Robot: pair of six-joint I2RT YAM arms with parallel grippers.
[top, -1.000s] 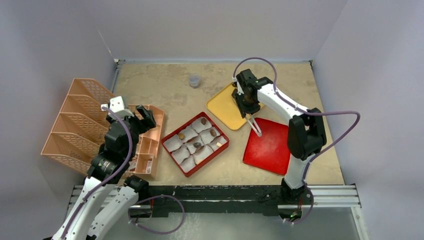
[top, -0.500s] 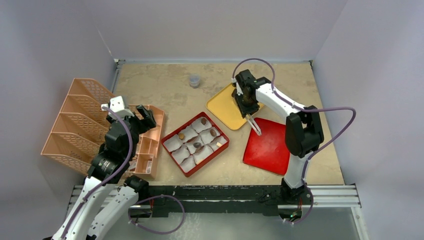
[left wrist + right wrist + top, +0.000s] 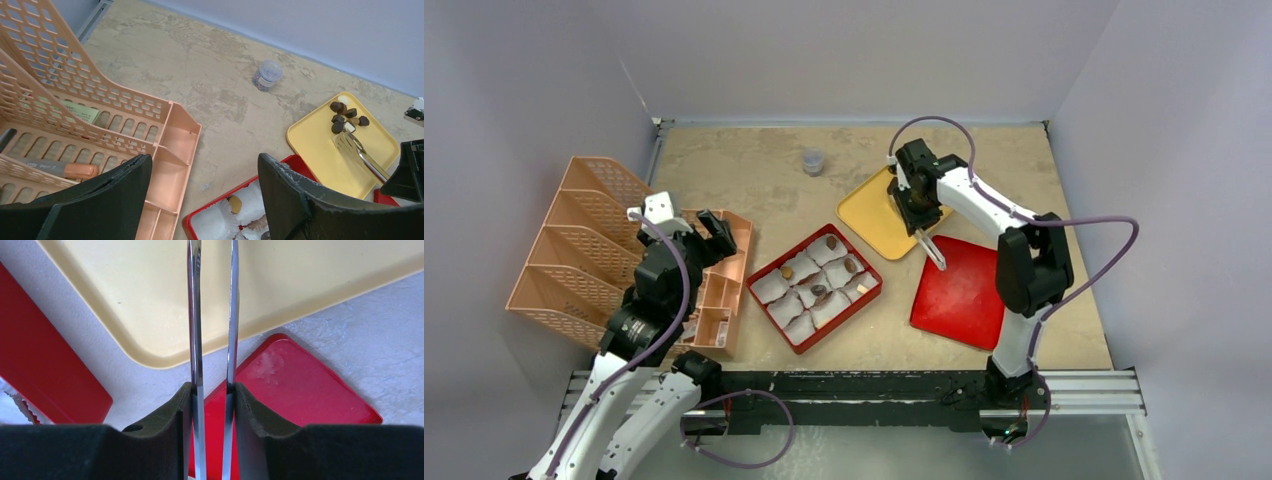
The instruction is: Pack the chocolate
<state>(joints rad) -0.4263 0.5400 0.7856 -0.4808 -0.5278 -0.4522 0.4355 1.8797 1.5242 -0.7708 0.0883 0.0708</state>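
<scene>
The right tool [image 3: 212, 390] was clamped on a pair of metal tongs [image 3: 194, 315], its pads pinching the two blades partway together so that only a narrow gap lay between them. The grip sat low on the handles, probably so the long blades could reach pieces far too small for the pads themselves. From the left wrist view the tong tips lay over the yellow tray [image 3: 320, 150], just beside the cluster of chocolate pieces [image 3: 345, 116] at its far corner; whether a piece was already caught between the tips could not be told.

A few more chocolates sat in the white paper cups [image 3: 784, 305] of the red box [image 3: 796, 345], whose lid [image 3: 959, 295] lay on the surface to the right, out of the way.

The left tool [image 3: 202, 165] hung wide open and empty above the peach desk organizer [image 3: 165, 165], apparently parked clear of the work.
</scene>
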